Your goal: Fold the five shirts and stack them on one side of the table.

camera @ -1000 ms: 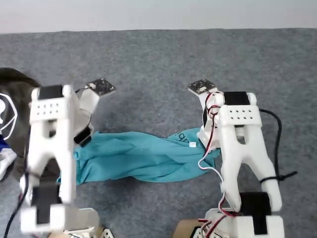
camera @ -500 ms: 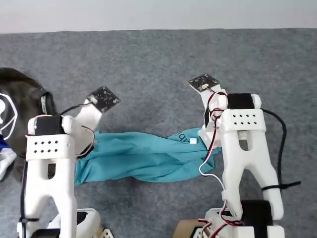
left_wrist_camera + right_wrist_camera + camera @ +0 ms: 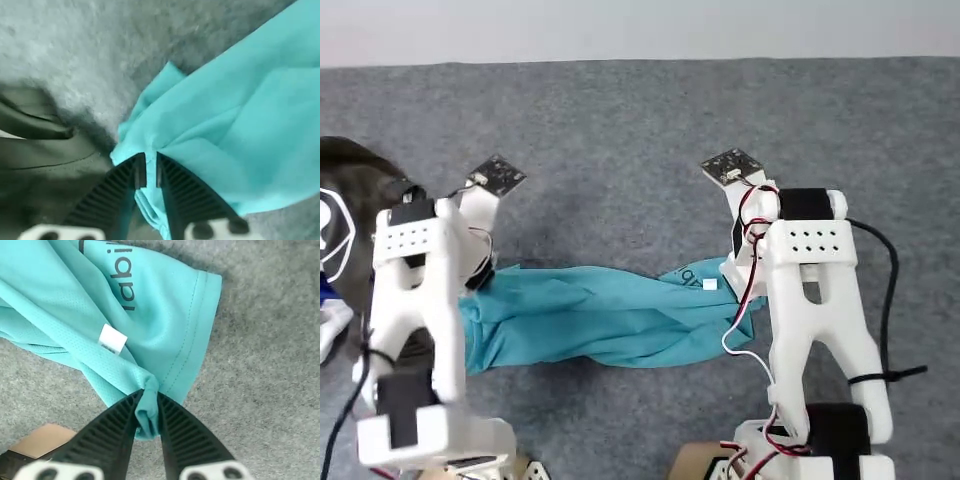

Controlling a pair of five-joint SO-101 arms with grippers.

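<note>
Teal shirt (image 3: 610,318) lies bunched into a long, wrinkled band on the grey tabletop (image 3: 640,120), spanning from one arm to the other in the high view.

Left end effector (image 3: 146,170): black ribbed fingers (image 3: 117,192) nearly pressed together, with only a thin slit between the tips. It is pinching the shirt's edge at a crumpled corner, and fabric runs down between the fingers. Cloth fans out from the pinch in broad folds. This end of the shirt sits just beside a dark olive garment (image 3: 40,150); the two look to be touching, or close to it. In the high view that garment is the dark heap (image 3: 350,205) at the tabletop's left edge, with a white print on it.

Right end effector (image 3: 148,407): fingers (image 3: 112,432) closed down on a narrow fold of teal cloth, which bulges out between the tips. The pinch is next to the stitched hem. A small white tag (image 3: 112,338) is on the fabric near the pinch, with dark printed lettering just beyond it. The hem corner lies flat on the tabletop past the fingers.

A brown cardboard piece (image 3: 35,442) is at the near edge, close to the right arm's base and apart from the shirt.

Both grips are at opposite ends of the band. The middle of the shirt rests on the tabletop and is twisted along its length.
</note>
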